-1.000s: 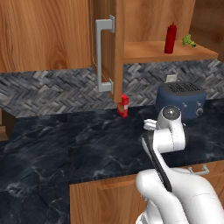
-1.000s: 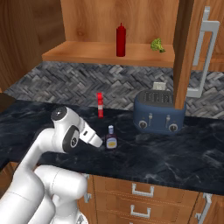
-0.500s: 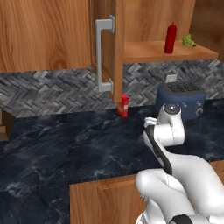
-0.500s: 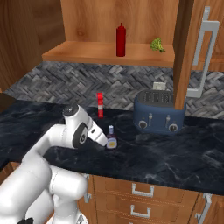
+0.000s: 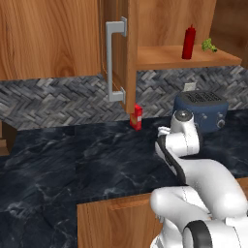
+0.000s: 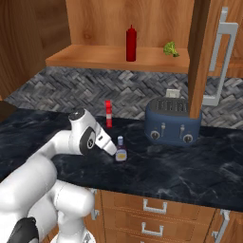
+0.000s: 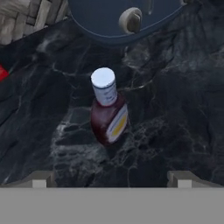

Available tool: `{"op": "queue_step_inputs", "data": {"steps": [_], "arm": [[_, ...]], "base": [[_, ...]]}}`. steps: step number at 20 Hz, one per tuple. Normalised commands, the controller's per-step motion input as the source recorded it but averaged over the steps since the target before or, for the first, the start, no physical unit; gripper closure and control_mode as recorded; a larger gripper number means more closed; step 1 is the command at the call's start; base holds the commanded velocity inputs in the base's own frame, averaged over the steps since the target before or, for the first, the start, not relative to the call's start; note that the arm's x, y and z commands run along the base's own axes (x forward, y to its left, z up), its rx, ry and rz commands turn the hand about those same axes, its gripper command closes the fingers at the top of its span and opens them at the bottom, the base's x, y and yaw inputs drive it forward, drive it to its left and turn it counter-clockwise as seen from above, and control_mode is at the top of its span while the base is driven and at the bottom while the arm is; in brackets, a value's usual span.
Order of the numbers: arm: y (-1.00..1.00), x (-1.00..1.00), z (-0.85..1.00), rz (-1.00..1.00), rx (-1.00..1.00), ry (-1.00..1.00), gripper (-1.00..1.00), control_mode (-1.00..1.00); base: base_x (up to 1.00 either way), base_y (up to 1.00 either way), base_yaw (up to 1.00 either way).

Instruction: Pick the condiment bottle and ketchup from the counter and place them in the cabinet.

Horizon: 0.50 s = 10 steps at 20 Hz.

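The condiment bottle stands upright on the black counter, a small dark bottle with a pale cap and a pale-yellow label. My gripper is just to its left, a little apart from it. In the hand view the bottle is centred ahead of my open gripper, whose fingertips are spread wide with nothing between them. The ketchup, a slim red bottle, stands on the shelf of the open cabinet.
A dark blue toaster sits right behind the bottle and shows at the top of the hand view. A small red carton stands by the backsplash. Broccoli lies on the shelf. The open cabinet door juts out over the toaster.
My hand has moved right across the counter, closing in on the condiment bottle. The bottle, ketchup and toaster have not moved.
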Motion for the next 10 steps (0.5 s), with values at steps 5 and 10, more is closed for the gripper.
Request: {"op": "queue_step_inputs", "data": {"steps": [5, 10], "arm": [[-0.11, 0.14, -0.36, -0.05, -0.01, 0.00, -1.00, -1.00], [-0.23, 0.26, -0.23, -0.04, 0.00, 0.00, -1.00, -1.00]], "base": [[0.00, 0.00, 0.00], [0.00, 0.00, 0.00]]}}
